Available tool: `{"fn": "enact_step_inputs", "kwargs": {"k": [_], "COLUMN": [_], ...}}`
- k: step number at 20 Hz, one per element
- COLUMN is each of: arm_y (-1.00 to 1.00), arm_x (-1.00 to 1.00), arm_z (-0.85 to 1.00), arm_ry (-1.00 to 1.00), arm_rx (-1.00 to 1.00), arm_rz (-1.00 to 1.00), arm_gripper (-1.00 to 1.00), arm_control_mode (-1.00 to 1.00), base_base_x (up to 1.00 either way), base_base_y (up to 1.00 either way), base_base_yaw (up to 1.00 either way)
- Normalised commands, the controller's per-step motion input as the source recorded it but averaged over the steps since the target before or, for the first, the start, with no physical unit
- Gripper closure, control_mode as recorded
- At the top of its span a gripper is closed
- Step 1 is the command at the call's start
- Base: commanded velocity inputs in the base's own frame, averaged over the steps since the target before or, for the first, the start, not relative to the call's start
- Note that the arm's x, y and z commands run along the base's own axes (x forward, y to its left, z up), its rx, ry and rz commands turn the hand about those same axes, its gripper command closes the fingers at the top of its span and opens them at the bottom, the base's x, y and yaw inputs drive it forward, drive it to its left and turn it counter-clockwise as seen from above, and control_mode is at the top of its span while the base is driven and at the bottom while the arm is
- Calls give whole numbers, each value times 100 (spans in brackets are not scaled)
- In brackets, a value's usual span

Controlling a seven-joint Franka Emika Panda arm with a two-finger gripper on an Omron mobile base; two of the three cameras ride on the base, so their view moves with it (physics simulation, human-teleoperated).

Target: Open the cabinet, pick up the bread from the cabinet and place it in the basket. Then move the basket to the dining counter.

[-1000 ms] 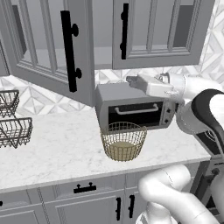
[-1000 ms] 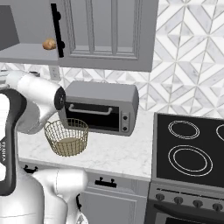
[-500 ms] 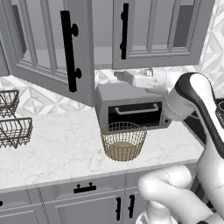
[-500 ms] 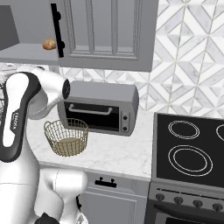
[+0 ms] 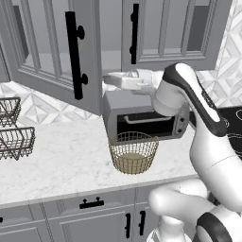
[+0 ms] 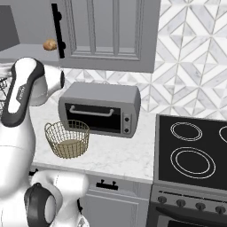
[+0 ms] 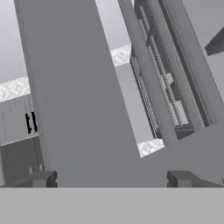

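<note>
The gripper (image 7: 109, 178) stood with its jaws wide apart and nothing between them, its two dark fingertips (image 7: 41, 178) close against the grey face of the cabinet door (image 5: 52, 52). From the left, the hand (image 5: 124, 81) reached out level just under the cabinet (image 5: 156, 33), above the toaster oven (image 5: 144, 118), beside the edge of the swung-open door with its long black handle (image 5: 74, 54). The right base view alone showed the bread (image 6: 49, 45), sitting on the cabinet shelf behind the door's edge. The basket (image 5: 133, 152) sat on the marble worktop (image 5: 56, 160) in front of the oven, with wire racks (image 5: 14, 137) off to the left and a black cooktop (image 6: 191, 150) to the right. The arm (image 5: 189, 104) rose from below, bent sharply at the elbow, forearm pointing left.
</note>
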Motion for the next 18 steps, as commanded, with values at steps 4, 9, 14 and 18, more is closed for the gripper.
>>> {"fn": "enact_step_inputs", "kwargs": {"k": [4, 9, 14, 18], "arm_y": [52, 91, 100, 90], "arm_x": [11, -33, -69, -67], "arm_z": [-15, -32, -2, 0], "arm_ry": [0, 0, 4, 7], "arm_rx": [-4, -14, -12, -8], "arm_rz": [16, 7, 0, 0], "arm_gripper": [-100, -100, -100, -100], "arm_control_mode": [-100, -100, -100, -100], "base_base_x": [0, 0, 0, 0], "base_base_y": [0, 0, 0, 0], "base_base_yaw": [0, 0, 0, 0]}}
